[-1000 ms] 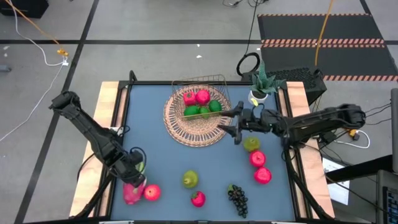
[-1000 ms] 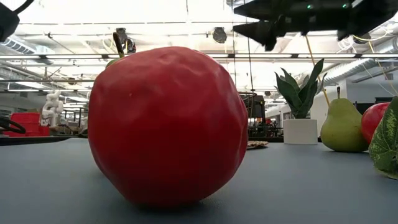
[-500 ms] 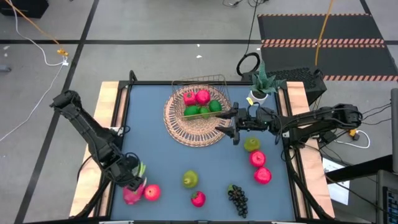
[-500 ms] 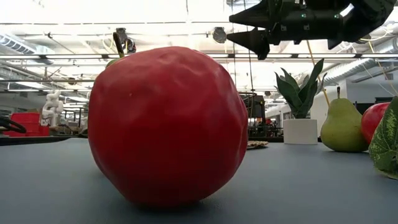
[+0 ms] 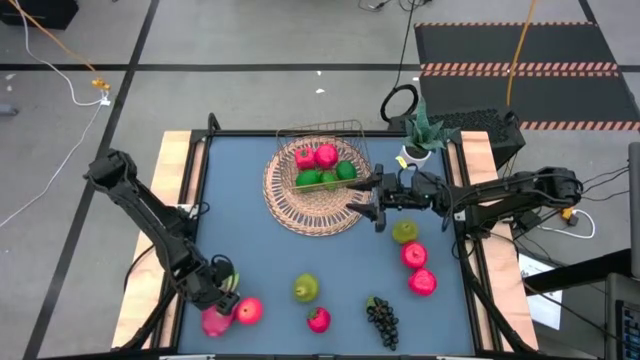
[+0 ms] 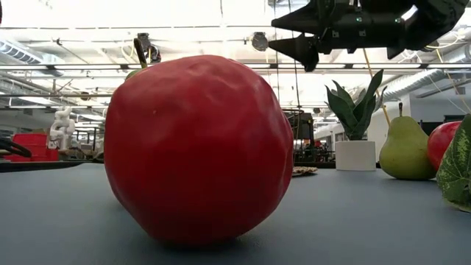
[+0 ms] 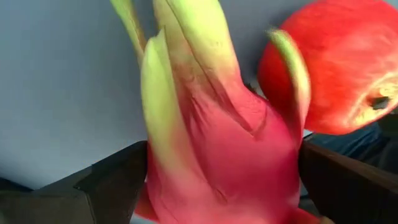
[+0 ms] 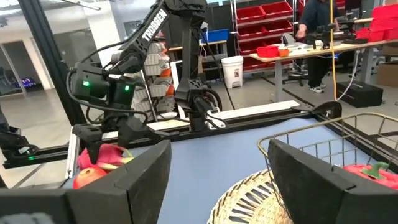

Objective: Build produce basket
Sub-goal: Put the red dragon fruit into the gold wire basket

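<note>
1. Three limes (image 5: pixel 318 176) lie in the one wire basket (image 5: pixel 322 131).
2. Four apples, two bell peppers.
3. Two pears (image 5: pixel 306 288).
4. One dragon fruit (image 5: pixel 213 320), one grape bunch (image 5: pixel 382 320).
5. One wicker mat (image 5: pixel 290 206), one potted plant (image 5: pixel 420 135).

Left hand (image 5: pixel 213 303) moved toward table's near edge, fingers spread wide around dragon fruit (image 7: pixel 217 149).

The worktop (image 5: pixel 250 240) is a matt, smooth blue-grey sheet edged with pale bare wood. The basket (image 5: pixel 322 133) is thin bare metal wire, standing on a rough woven wicker mat (image 5: pixel 300 212). The apple (image 6: pixel 197 147) has a dull, faintly dimpled red plastic skin.
</note>
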`<control>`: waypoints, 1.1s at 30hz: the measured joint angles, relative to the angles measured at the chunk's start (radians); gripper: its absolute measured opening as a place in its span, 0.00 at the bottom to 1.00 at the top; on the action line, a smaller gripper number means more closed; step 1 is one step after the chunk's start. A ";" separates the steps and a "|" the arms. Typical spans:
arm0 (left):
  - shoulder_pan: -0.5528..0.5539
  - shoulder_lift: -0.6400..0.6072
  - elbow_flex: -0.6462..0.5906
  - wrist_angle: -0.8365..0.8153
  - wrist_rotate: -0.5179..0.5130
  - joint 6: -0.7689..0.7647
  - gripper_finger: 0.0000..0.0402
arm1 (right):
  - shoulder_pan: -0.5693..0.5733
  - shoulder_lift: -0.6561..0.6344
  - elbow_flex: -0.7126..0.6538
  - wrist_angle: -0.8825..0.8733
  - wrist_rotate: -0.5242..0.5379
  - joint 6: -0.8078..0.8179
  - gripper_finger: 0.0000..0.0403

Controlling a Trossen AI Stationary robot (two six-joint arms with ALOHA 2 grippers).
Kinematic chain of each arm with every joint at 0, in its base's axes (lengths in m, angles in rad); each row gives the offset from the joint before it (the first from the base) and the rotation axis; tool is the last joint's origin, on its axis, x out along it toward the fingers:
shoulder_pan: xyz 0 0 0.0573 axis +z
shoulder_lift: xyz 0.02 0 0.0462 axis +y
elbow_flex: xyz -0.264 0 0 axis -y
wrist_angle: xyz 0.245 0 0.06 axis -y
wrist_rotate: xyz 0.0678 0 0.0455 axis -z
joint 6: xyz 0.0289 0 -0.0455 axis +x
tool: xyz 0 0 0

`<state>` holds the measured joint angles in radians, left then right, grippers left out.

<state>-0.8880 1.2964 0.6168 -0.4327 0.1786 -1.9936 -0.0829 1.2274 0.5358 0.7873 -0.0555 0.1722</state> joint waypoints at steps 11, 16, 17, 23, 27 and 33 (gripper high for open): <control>0.075 -0.003 -0.049 -0.017 0.050 0.026 0.79 | -0.016 0.000 0.000 -0.022 0.001 0.026 0.66; 0.144 -0.037 -0.044 -0.066 0.041 0.128 0.59 | -0.016 0.000 0.000 -0.023 0.000 0.026 0.66; 0.160 -0.047 -0.039 -0.091 0.032 0.153 0.57 | -0.016 0.000 0.000 -0.022 0.001 0.026 0.66; 0.249 -0.120 0.030 -0.308 -0.053 0.308 0.57 | -0.016 0.000 0.000 -0.021 0.001 0.037 0.66; 0.297 -0.174 0.105 -0.413 -0.093 0.441 0.60 | -0.016 0.000 0.000 -0.035 0.001 0.081 0.66; 0.452 -0.226 0.149 -0.447 -0.193 0.678 0.61 | -0.020 0.000 0.000 -0.044 0.006 0.073 0.66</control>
<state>-0.4360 1.0700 0.7659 -0.8798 -0.0145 -1.3152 -0.1033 1.2271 0.5358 0.7435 -0.0498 0.2450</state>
